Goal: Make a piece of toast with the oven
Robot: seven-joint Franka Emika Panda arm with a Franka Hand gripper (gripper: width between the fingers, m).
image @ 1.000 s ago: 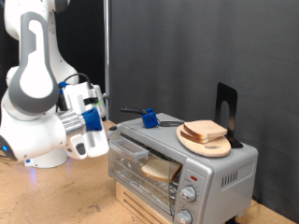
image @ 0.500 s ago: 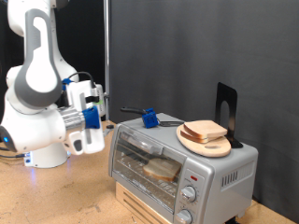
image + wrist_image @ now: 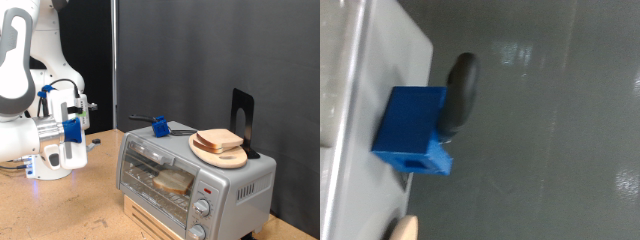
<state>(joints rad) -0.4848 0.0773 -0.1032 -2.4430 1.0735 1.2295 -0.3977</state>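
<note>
The exterior view shows the whole scene. The pincer (image 3: 58, 155) hangs at the end of the white arm (image 3: 25, 90), in the air above the wooden worktop (image 3: 70, 205). It holds nothing and touches nothing. The white fingers (image 3: 52, 158) are seen from the side, and their spacing cannot be told from this view.

The oven (image 3: 195, 178) stands well apart from the pincer, toward the exterior view's right. Its glass door (image 3: 155, 178) is shut. Behind the glass, a pale slice, the piece of toast (image 3: 173, 181), lies on the rack inside. The oven rests on a wooden crate (image 3: 160, 222).

On the oven top, farther from the pincer than the door, a round wooden plate (image 3: 220, 152) carries two stacked bread slices (image 3: 220, 140). A black stand (image 3: 241, 120) rises just behind the plate. A blue block (image 3: 158, 126) with a black handle (image 3: 140, 118) lies on the oven top on the side nearer the pincer.

The wrist view shows none of the pincer's fingers. It shows the blue block (image 3: 415, 130) and black handle (image 3: 460, 90) at close range, resting on the grey oven top (image 3: 385, 60), against a dark background. A rounded tan edge (image 3: 405, 229), too cropped to identify, appears at the frame border.
</note>
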